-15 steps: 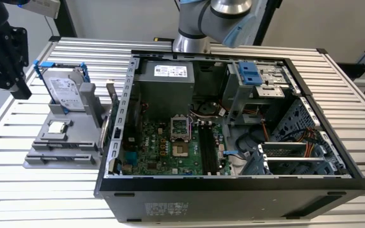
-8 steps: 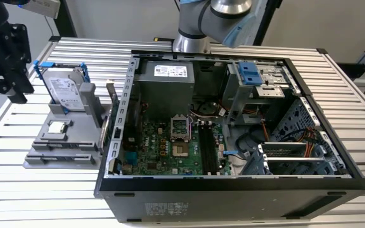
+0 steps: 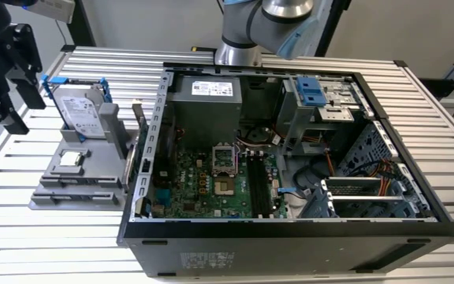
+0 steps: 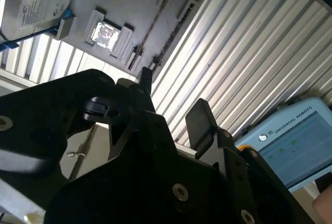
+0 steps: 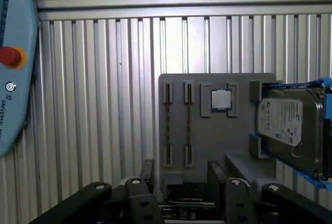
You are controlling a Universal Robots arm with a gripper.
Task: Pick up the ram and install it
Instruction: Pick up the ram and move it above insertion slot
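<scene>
1. The counter (image 3: pixel 440 112) is a silver metal top of long parallel slats, also seen in the first wrist view (image 5: pixel 93 110).
2. Toward the exterior view's left, a grey holder block (image 3: pixel 54 198) sits flat on the slats.
3. Just beside it, toward the exterior view's right, an open black computer case (image 3: pixel 290 245) lies on its side, covering the counter's middle.

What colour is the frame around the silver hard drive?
Blue. The frame around the hard drive shows best in the first wrist view.
</scene>
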